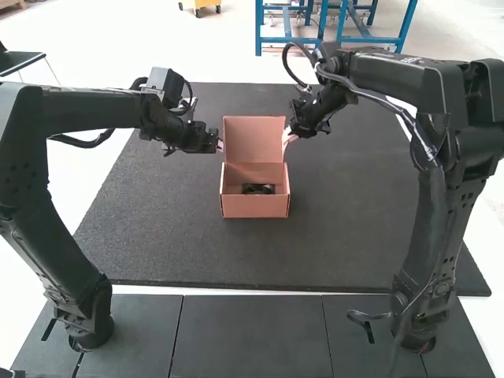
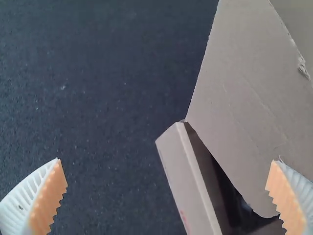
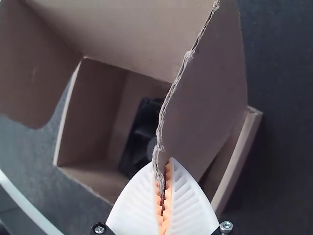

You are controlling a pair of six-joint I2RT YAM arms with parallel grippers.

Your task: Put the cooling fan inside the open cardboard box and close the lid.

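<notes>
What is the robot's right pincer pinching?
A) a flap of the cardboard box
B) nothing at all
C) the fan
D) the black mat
A: the right pincer is shut on the edge of a cardboard flap, while the cooling fan lies down inside the cardboard box.
</notes>
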